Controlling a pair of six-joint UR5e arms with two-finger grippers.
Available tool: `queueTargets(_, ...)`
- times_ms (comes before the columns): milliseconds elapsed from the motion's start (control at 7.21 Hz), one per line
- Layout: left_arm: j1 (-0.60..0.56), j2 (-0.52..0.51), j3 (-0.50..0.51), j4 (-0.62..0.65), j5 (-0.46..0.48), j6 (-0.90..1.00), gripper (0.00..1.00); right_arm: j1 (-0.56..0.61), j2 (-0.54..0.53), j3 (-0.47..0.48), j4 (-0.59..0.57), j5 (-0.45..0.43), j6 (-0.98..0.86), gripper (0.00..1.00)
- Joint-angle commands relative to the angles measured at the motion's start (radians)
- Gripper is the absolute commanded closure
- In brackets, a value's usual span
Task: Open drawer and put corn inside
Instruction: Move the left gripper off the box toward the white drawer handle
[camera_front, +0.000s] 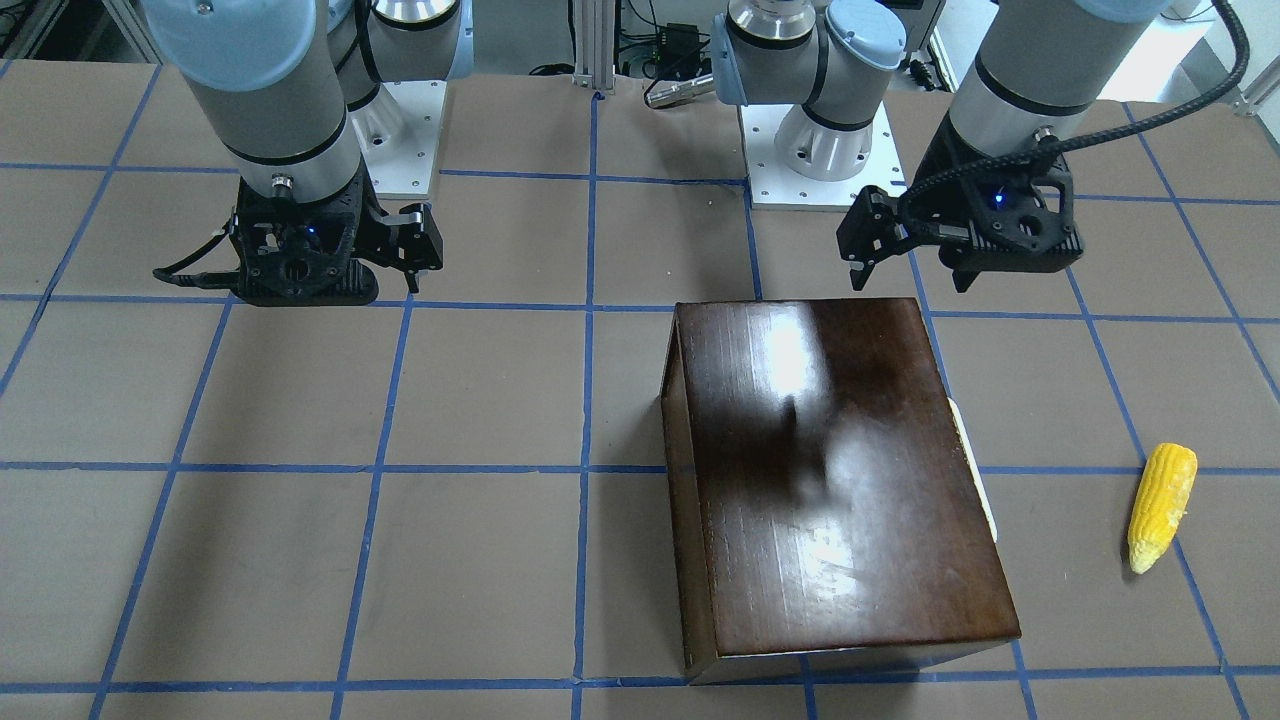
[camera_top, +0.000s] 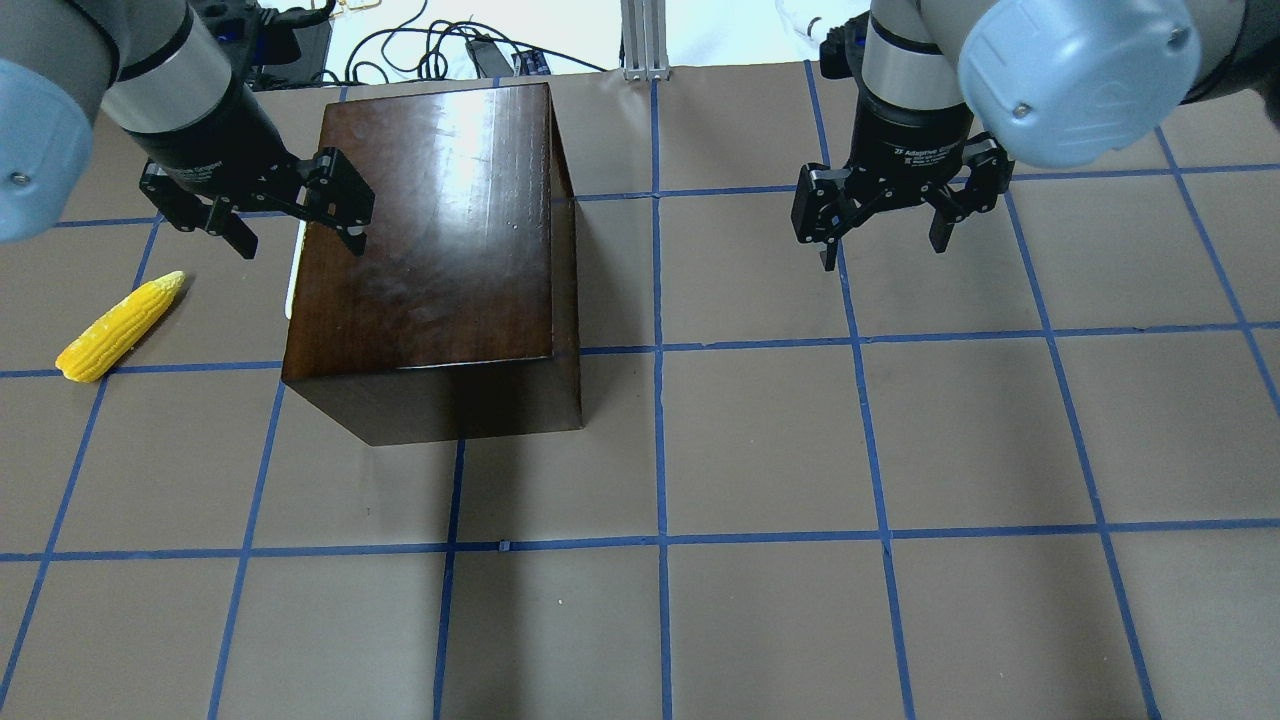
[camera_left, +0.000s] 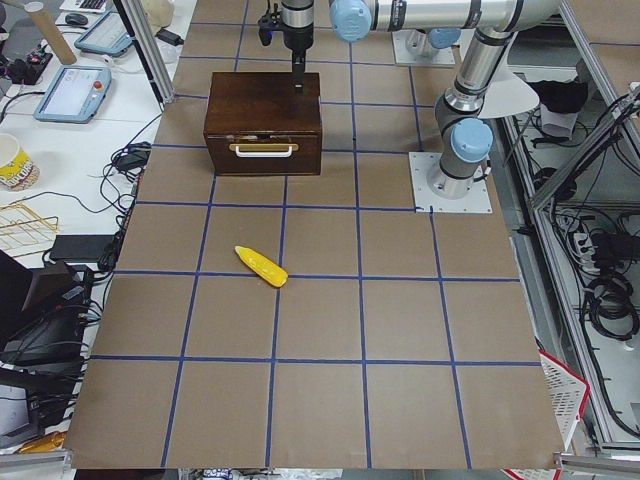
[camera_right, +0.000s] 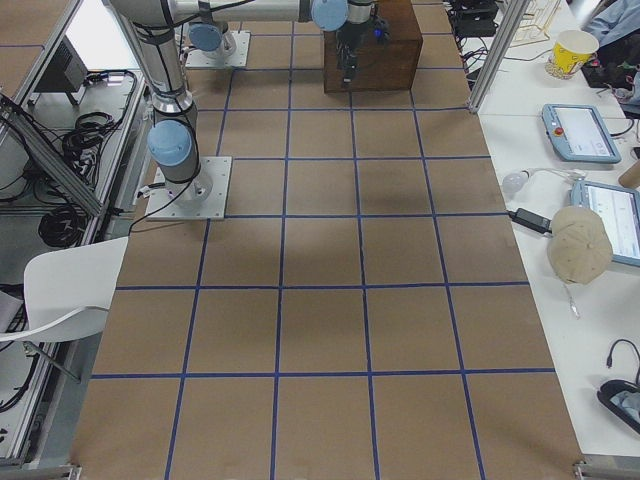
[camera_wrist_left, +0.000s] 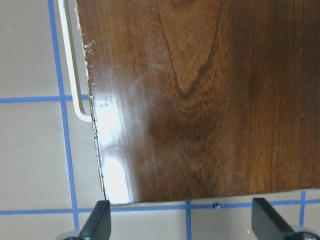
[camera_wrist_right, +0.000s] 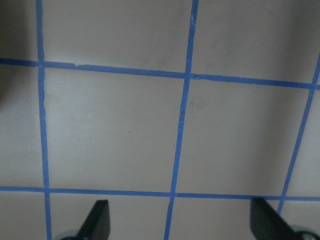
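The glossy dark-brown box (camera_top: 440, 230) stands on the table with its drawer (camera_left: 262, 155) shut. The drawer's pale handle (camera_top: 291, 280) faces the robot's left; it also shows in the left wrist view (camera_wrist_left: 75, 90). The yellow corn (camera_top: 120, 325) lies on the table left of the box, apart from it, and shows in the front view (camera_front: 1160, 505). My left gripper (camera_top: 290, 215) is open and empty, above the box's top edge near the handle side (camera_wrist_left: 182, 222). My right gripper (camera_top: 885, 235) is open and empty over bare table, well right of the box (camera_wrist_right: 180, 222).
The brown table (camera_top: 760, 450) carries a blue tape grid. The arm bases (camera_front: 820, 150) stand at the robot's side of the table. Cables and an aluminium post (camera_top: 645, 40) lie beyond the far edge.
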Motion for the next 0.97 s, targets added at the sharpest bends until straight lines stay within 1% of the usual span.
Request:
queueTargets(0, 0.085, -0.018, 0.002, 0.023, -0.004, 0.004, 0.0, 0.0, 0.0, 0.0, 0.0, 0.0, 0.0, 0.0)
queueTargets(277, 0.136, -0.03, 0.022, 0.034, -0.01, 0.03, 0.0, 0.0, 0.0, 0.0, 0.0, 0.0, 0.0, 0.0)
queueTargets(694, 0.271, -0.068, 0.035, 0.032, -0.022, 0.226, 0.0, 0.0, 0.0, 0.0, 0.0, 0.0, 0.0, 0.0)
queueTargets(832, 0.298, -0.088, 0.036, 0.037, -0.059, 0.277, 0.0, 0.0, 0.0, 0.0, 0.0, 0.0, 0.0, 0.0)
